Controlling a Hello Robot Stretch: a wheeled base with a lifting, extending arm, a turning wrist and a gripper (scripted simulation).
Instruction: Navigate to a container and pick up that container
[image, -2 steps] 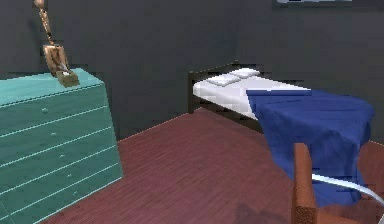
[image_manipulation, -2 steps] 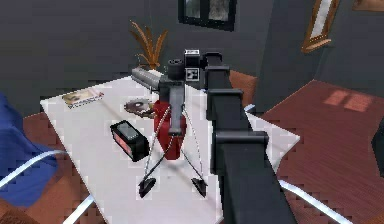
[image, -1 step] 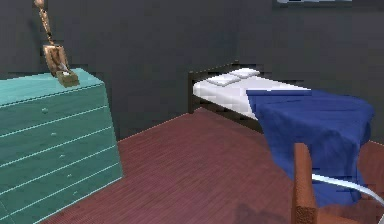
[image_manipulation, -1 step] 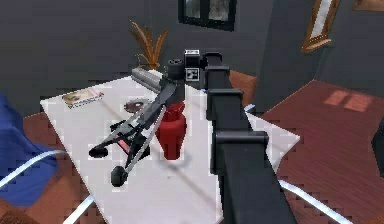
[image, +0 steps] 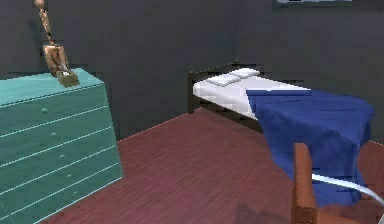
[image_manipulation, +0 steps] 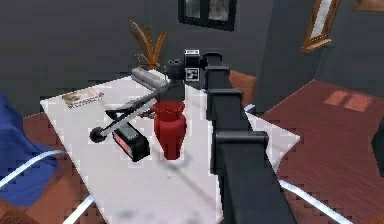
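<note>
I'm eyeing the red vase-like container (image_manipulation: 170, 132) standing on the white table (image_manipulation: 65, 115) near the gripper (image_manipulation: 110, 124), whose state I can't tell, and judging it rigid, slick and fragile, best taken at its neck.

We see white counter (image_manipulation: 65, 115): red vase (image_manipulation: 171, 130), dark box (image_manipulation: 131, 142) near fingers (image_manipulation: 128, 110); booklet (image_manipulation: 82, 98) left of them.

A home bedroom, with bed (image: 232, 92) and dresser (image: 55, 135).
</note>
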